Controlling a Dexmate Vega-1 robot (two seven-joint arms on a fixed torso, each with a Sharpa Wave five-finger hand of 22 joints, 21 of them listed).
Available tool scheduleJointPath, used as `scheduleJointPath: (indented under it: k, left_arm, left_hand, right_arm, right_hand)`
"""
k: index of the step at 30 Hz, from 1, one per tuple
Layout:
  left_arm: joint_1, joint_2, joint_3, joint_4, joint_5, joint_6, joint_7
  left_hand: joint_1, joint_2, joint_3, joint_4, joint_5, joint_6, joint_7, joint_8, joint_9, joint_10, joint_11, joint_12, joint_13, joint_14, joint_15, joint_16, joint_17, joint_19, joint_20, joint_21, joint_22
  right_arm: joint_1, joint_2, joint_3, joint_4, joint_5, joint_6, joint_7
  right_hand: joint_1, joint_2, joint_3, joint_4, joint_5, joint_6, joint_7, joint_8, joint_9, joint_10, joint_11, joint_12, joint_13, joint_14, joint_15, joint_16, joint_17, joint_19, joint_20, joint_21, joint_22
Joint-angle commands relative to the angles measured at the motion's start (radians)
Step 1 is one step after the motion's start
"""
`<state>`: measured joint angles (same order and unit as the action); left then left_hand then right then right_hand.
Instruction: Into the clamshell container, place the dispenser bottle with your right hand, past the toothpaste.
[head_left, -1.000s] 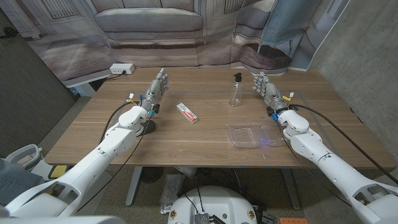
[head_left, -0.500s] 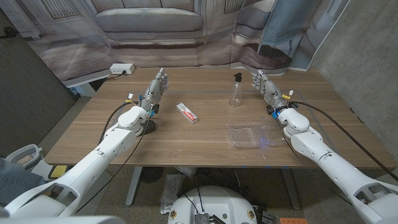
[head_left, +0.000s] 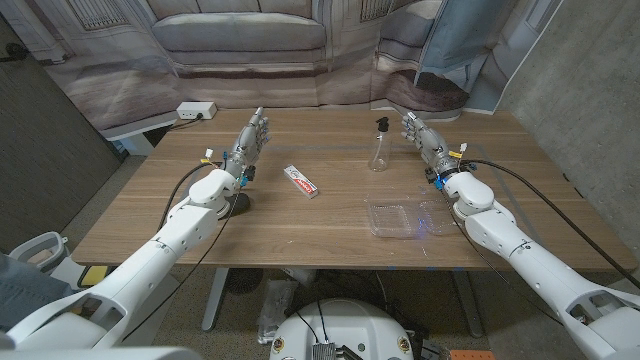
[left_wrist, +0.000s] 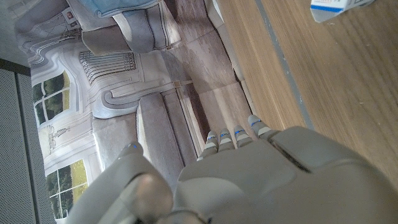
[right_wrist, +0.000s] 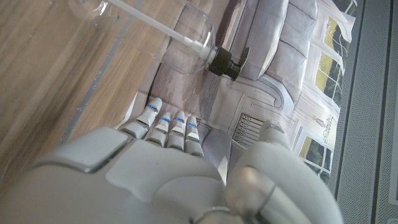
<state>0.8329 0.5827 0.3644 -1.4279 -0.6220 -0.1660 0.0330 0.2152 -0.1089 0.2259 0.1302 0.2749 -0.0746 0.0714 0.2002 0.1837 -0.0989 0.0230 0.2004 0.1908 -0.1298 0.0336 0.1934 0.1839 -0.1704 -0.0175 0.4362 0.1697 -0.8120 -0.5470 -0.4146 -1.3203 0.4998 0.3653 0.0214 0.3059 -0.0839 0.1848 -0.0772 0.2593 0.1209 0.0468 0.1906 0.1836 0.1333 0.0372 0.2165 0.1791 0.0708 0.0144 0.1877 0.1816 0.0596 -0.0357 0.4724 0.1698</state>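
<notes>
Dispenser bottle (head_left: 379, 148) stands upright on the tabletop (head_left: 330, 215), long axis vertical, black pump head on top with its nozzle toward your left. It's clear; in the right wrist view (right_wrist: 186, 37) you can see the dip tube running through it to the black collar.

Your right hand (head_left: 426, 142) is just beside the bottle on its right, apart from it, fingers extended and spread, holding nothing. Fingers point away from the robot toward the far edge.

Clamshell container (head_left: 406, 217) lies flat near the tabletop's near edge, closer to the robot than the bottle and slightly right of it. Transparent, nothing visible inside. I can't tell whether its lid is folded open or down.

Toothpaste (head_left: 301, 181) box lies flat left of the bottle, long axis diagonal, far end toward your left. Well apart from the container. Its corner shows in the left wrist view (left_wrist: 339, 7).

Your left hand (head_left: 250, 145) is out over the left side of the tabletop, fingers straight, gripping nothing, left of the toothpaste and not touching it.
</notes>
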Motion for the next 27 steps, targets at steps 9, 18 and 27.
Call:
scheduleJointPath:
  k: [9,18,27]
  left_arm:
    - [-0.002,0.001,-0.001,-0.002,0.000,-0.003,-0.003]
    - [0.009,0.010,-0.007,-0.022,0.004,-0.005,0.006]
    - [0.022,0.012,-0.013,-0.034,-0.003,-0.010,0.007]
  left_hand:
    - [0.009,0.005,-0.001,-0.005,0.005,0.006,0.005,0.004,0.003,0.005,0.006,0.009,0.000,0.003,0.006,0.005,0.002,-0.023,0.007,-0.006,0.005]
    - [0.009,0.006,-0.003,-0.006,0.006,0.006,0.004,0.004,0.003,0.005,0.004,0.009,-0.001,0.004,0.006,0.005,0.002,-0.020,0.008,-0.009,0.005]
    - [0.009,0.007,-0.005,-0.007,0.007,0.005,0.003,0.002,0.003,0.006,0.003,0.008,-0.001,0.004,0.006,0.005,0.002,-0.019,0.010,-0.014,0.005]
  right_arm:
    - [0.001,-0.018,-0.019,-0.029,-0.089,0.015,-0.044]
    - [0.000,-0.025,-0.024,-0.041,-0.127,0.015,-0.069]
    - [0.005,-0.030,-0.033,-0.046,-0.157,0.011,-0.079]
  right_hand:
    - [0.036,-0.023,-0.003,-0.025,0.020,-0.074,0.015,-0.016,0.006,-0.032,0.021,-0.012,0.006,-0.031,0.008,-0.006,0.000,-0.002,-0.011,-0.023,0.004]
    - [0.052,-0.032,-0.006,-0.036,0.032,-0.112,0.029,-0.017,0.006,-0.038,0.026,-0.013,0.006,-0.053,0.016,-0.010,0.000,-0.006,-0.005,-0.038,0.004]
    - [0.062,-0.039,-0.009,-0.043,0.039,-0.133,0.033,-0.017,0.006,-0.038,0.026,-0.012,0.007,-0.070,0.022,-0.012,0.001,-0.010,0.001,-0.047,0.004]
